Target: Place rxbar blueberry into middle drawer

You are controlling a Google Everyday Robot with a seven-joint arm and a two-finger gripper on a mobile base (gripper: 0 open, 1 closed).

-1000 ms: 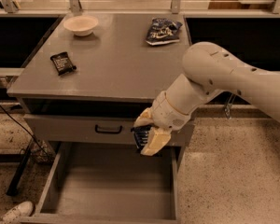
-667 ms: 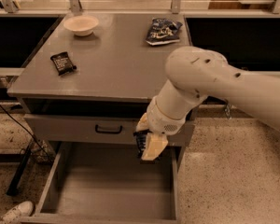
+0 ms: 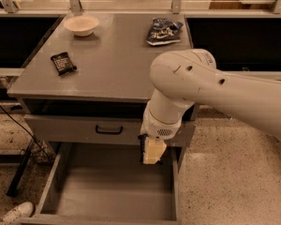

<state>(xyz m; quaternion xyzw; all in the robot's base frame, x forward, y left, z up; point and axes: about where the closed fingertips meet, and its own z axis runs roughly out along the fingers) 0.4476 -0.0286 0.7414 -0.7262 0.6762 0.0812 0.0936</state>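
Observation:
My gripper hangs from the big white arm, pointing down just in front of the table, over the right rear part of the open middle drawer. It is shut on the rxbar blueberry, of which only a thin dark edge shows along the left side of the pale fingers. The bar is held upright, well above the drawer's bare grey floor. The drawer is pulled out toward me with low grey side walls.
A closed grey drawer front with a black handle sits above the open drawer. On the tabletop lie a black-wrapped bar, a white bowl and a blue-and-white snack bag. A white shoe and a black cable are at the left.
The arm has swung left and the gripper has turned from tilted to pointing straight down over the drawer, with the bar still in it.

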